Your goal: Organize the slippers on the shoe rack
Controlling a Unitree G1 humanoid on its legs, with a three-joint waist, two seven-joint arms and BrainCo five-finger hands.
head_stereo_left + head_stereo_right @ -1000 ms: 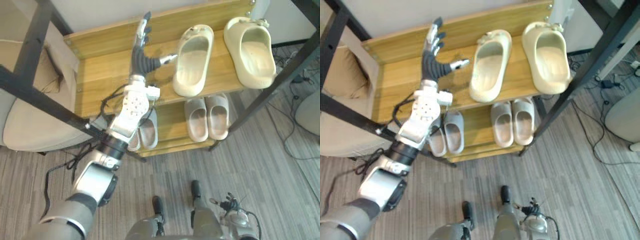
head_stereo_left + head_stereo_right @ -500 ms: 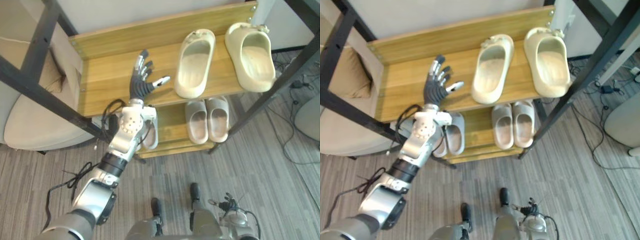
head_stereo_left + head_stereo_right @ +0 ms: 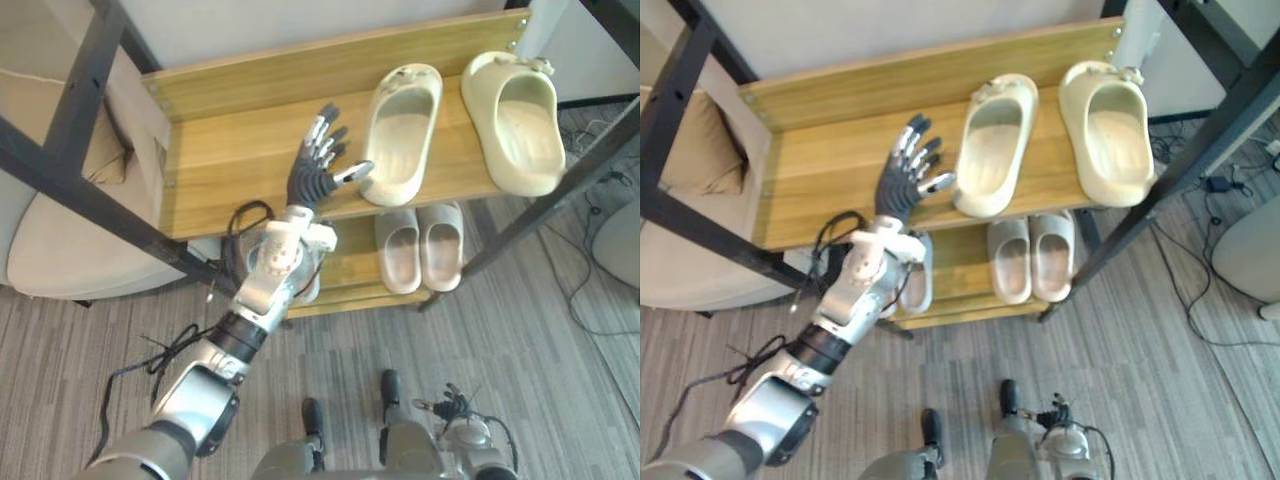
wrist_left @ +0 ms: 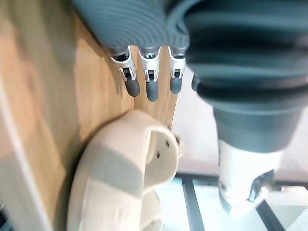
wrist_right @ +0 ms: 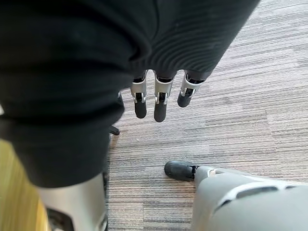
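Two cream slippers lie on the top board of the wooden shoe rack (image 3: 230, 160): the left one (image 3: 402, 128) angled, the right one (image 3: 516, 118) near the rack's right end. My left hand (image 3: 316, 170) hovers open over the board, fingers straight. Its thumb tip reaches the left slipper's heel edge; I cannot tell whether it touches. In the left wrist view that slipper (image 4: 120, 183) lies just past the fingertips (image 4: 152, 89). My right hand (image 5: 156, 98) hangs open over the carpet, fingers relaxed.
On the lower shelf a pale grey pair (image 3: 420, 245) stands at the right, and another grey pair (image 3: 915, 280) sits partly behind my left arm. A beige cushioned seat (image 3: 60, 240) and black frame bars (image 3: 90, 200) stand left. Another bar (image 3: 560, 190) crosses the right.
My left hand drew back from the rear of the top board, then moved right until its thumb came to the left cream slipper's heel. The camera view shifted slightly.
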